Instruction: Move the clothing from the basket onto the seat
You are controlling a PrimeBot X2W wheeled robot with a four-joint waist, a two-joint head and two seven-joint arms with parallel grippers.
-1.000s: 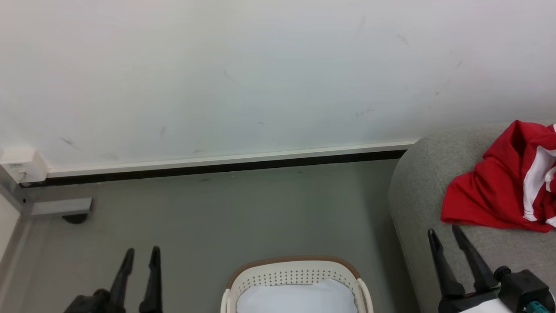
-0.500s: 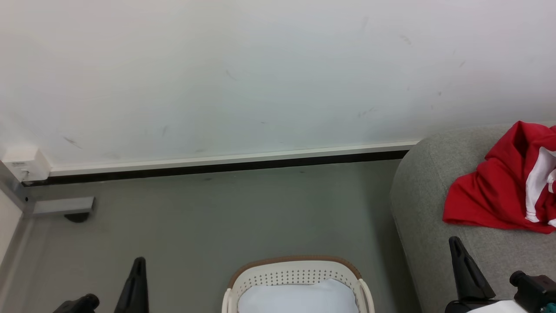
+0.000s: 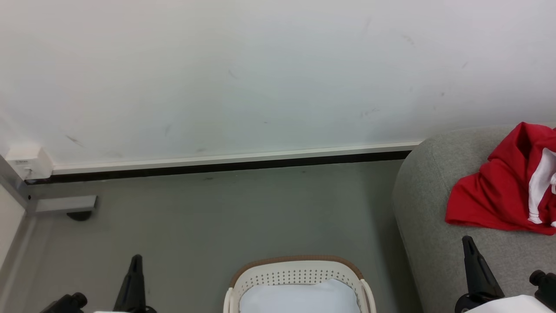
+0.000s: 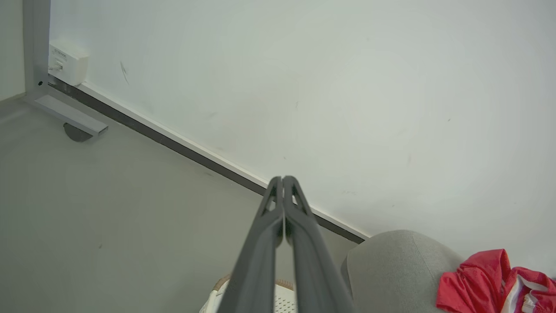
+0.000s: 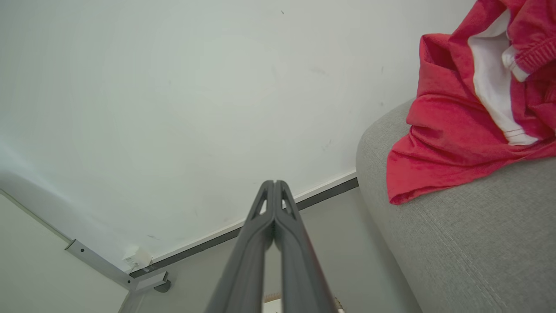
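**Head view.**
- Clothing: red garments with white trim, heaped on the seat a little in from its rounded end. I judge them soft, light and limp, and unlikely to slide on the woven cover. The best hold is a raised fold at the top of the heap, not the flat hem.
- Basket: on the floor beside the seat, not touching it. Its pale liner is bare where visible. The basket's front is cut off, so a leftover garment cannot be ruled out.
- Left gripper: well apart from the seat, beyond the basket.
- Right gripper: over the seat, just short of the heap.

**Left wrist view.** The fingers are pressed tip to tip with nothing held. Open floor lies to the left of the seat.

**Right wrist view.** The fingers are likewise closed together and empty. The hem of the heap lies near the seat's rounded edge. Bare grey cover on the near side leaves room to move.
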